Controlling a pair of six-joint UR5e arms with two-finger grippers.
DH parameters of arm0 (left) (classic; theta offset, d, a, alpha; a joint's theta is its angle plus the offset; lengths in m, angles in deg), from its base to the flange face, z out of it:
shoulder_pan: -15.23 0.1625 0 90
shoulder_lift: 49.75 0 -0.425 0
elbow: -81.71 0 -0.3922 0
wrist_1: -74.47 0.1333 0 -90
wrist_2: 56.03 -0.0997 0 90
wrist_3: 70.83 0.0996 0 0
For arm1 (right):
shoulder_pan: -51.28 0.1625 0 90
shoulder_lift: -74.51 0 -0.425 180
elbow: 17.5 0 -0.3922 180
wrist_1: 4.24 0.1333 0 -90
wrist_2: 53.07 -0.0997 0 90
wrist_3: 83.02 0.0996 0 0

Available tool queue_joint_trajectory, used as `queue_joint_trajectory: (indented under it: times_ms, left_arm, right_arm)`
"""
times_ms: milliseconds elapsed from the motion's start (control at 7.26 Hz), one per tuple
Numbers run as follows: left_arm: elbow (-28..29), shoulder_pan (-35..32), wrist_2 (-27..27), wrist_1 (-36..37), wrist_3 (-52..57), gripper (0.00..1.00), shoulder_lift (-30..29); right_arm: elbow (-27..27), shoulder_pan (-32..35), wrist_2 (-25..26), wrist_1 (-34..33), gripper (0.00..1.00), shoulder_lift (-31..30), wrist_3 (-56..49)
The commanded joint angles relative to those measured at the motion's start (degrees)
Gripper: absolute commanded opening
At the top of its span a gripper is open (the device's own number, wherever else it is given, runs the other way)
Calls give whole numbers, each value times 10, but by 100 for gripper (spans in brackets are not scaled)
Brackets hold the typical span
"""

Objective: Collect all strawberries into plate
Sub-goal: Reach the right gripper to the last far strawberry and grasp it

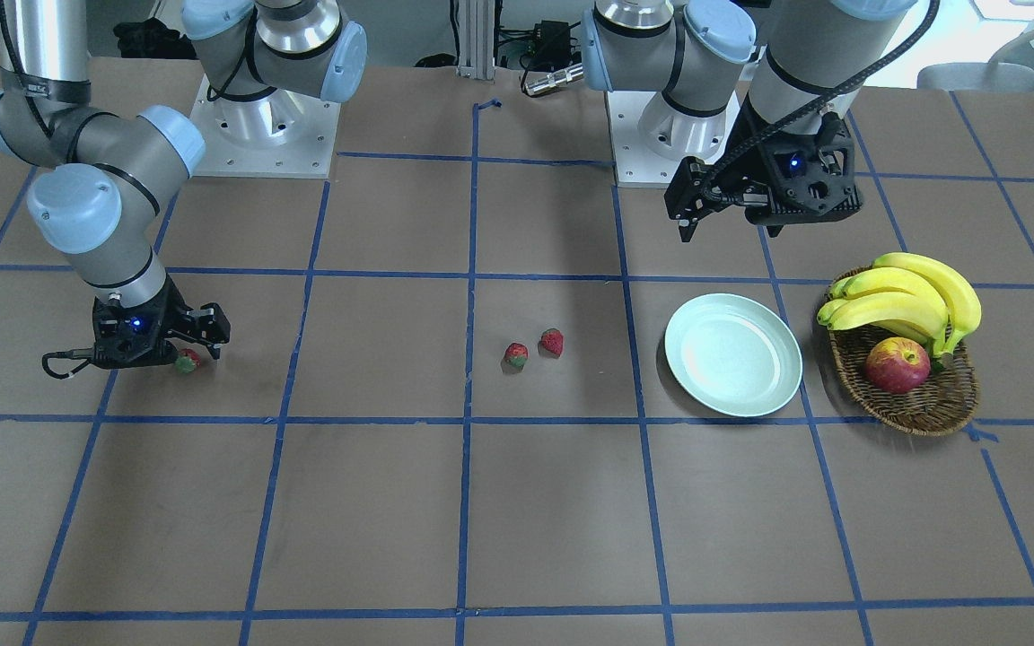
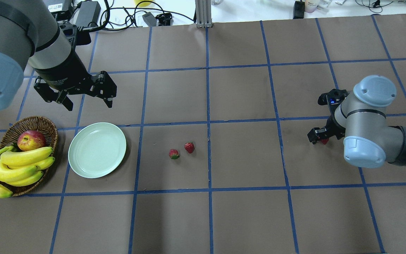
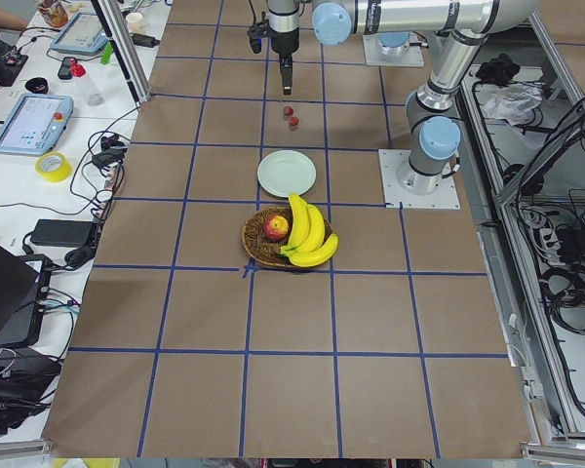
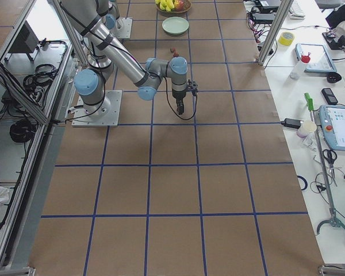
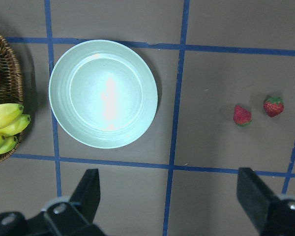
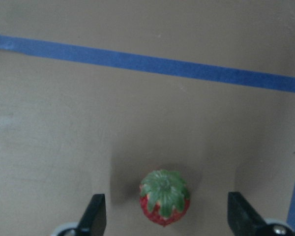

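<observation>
The pale mint plate (image 1: pixel 732 354) lies empty next to the basket; it also shows in the overhead view (image 2: pixel 97 150) and the left wrist view (image 5: pixel 103 93). Two strawberries (image 1: pixel 516 355) (image 1: pixel 552 342) lie together mid-table, also seen in the overhead view (image 2: pixel 174 153) (image 2: pixel 189 147). My left gripper (image 2: pixel 88 101) hangs open and empty above the table behind the plate. My right gripper (image 1: pixel 189 354) is low at the table, open, its fingers on either side of the third strawberry (image 6: pixel 164 197), not touching it.
A brown wicker basket (image 1: pixel 921 408) beside the plate holds a red-yellow apple (image 1: pixel 897 365) and a bunch of bananas (image 1: pixel 912 301). Blue tape lines grid the brown table. Both arm bases stand at the robot's edge.
</observation>
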Motion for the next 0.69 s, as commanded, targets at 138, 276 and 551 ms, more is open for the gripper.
queue_joint_trajectory:
  times_ms: [138, 276, 551]
  left_arm:
    - [0, -3, -1, -3, -4, 100, 3]
    - [0, -3, -3, -2, -5, 100, 3]
    - [0, -3, -4, -6, 0, 100, 0]
  right_arm:
    - [6, -1, -3, 2, 2, 8, 11]
    - [30, 5, 5, 32, 0, 2, 76]
    - [90, 72, 4, 131, 0, -22, 165]
